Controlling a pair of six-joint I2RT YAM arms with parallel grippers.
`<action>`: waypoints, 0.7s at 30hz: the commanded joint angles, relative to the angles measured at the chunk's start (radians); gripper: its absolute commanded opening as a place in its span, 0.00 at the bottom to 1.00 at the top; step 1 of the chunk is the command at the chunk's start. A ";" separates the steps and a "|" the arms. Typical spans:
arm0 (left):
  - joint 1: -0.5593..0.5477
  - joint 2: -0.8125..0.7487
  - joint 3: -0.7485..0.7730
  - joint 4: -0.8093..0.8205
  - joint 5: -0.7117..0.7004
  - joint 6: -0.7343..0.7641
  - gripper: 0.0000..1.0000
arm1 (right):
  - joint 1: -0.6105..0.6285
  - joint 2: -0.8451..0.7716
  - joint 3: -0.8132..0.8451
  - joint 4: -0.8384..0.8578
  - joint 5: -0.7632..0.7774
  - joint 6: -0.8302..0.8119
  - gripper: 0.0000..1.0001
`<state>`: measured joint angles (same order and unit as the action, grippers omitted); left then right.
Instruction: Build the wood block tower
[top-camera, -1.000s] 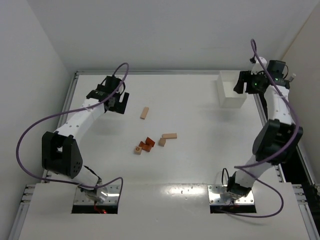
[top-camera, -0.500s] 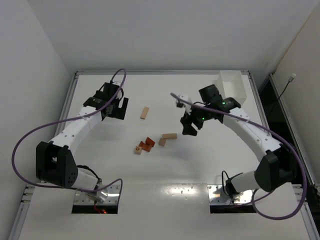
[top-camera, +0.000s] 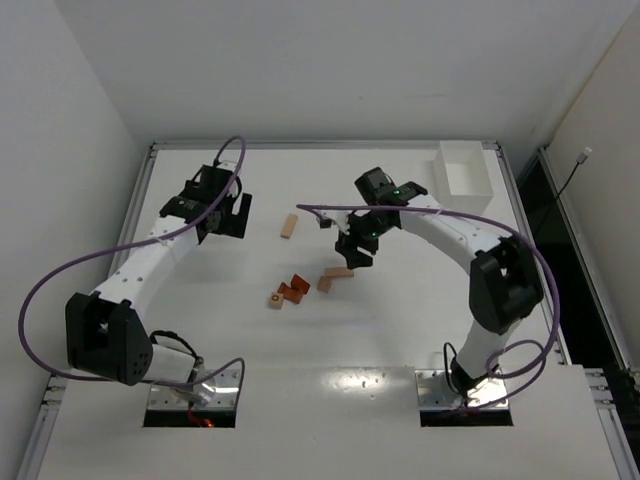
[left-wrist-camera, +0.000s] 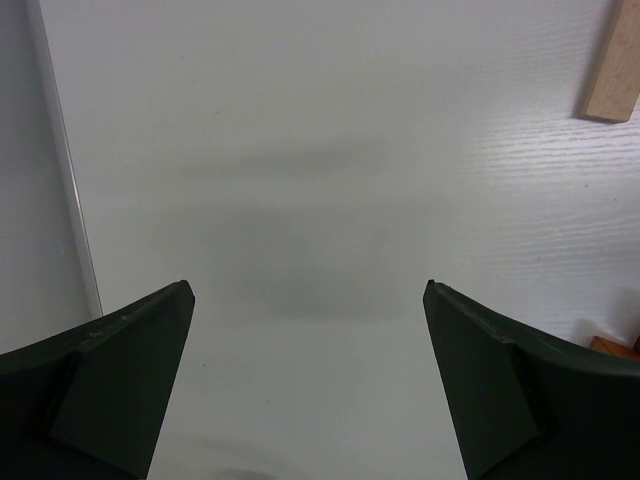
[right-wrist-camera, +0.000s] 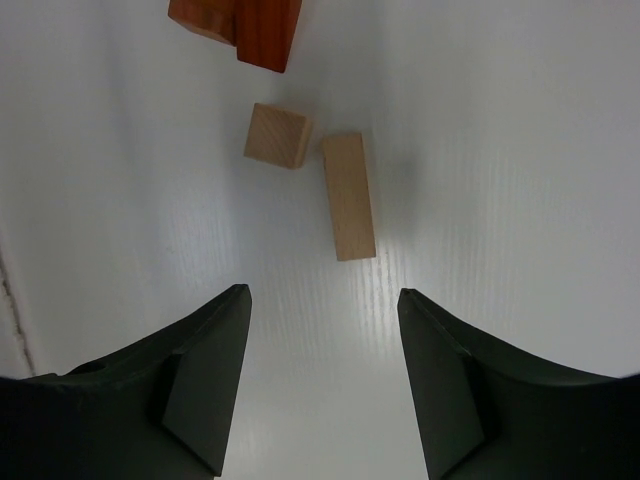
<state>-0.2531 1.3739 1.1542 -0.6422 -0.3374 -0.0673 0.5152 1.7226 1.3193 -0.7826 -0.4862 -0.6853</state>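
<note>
Loose wood blocks lie mid-table. A tan bar (top-camera: 289, 226) lies alone at the back; it shows at the left wrist view's top right (left-wrist-camera: 612, 72). A tan bar (top-camera: 339, 271) and tan cube (top-camera: 324, 284) lie together, also in the right wrist view, cube, bar. Two reddish-orange blocks (top-camera: 294, 289) (right-wrist-camera: 245, 25) and a tan cube (top-camera: 275, 300) lie to their left. My right gripper (top-camera: 352, 250) (right-wrist-camera: 322, 292) is open and empty, just above the tan bar. My left gripper (top-camera: 226, 216) (left-wrist-camera: 310, 288) is open and empty, left of the lone bar.
A white rectangular tray (top-camera: 465, 176) stands at the back right corner. The table's raised left rail (top-camera: 140, 200) runs beside the left arm and shows in the left wrist view (left-wrist-camera: 55, 170). A purple cable (top-camera: 330, 208) hangs over the blocks from the right arm.
My right arm has swung from the tray at the back right to the middle and now hovers over the tan bar and cube. My left gripper has shifted slightly toward the front.
</note>
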 joint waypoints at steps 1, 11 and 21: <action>0.020 -0.044 -0.010 0.009 -0.009 0.000 0.99 | 0.022 0.060 0.070 -0.026 -0.015 -0.127 0.58; 0.060 -0.053 -0.010 0.009 -0.018 0.000 0.99 | 0.077 0.103 -0.030 0.052 0.046 -0.171 0.54; 0.100 -0.022 0.010 0.009 0.001 0.000 0.99 | 0.094 0.169 -0.051 0.192 0.127 -0.106 0.49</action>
<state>-0.1673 1.3521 1.1465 -0.6430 -0.3428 -0.0643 0.6121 1.8946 1.2533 -0.6678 -0.3645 -0.8074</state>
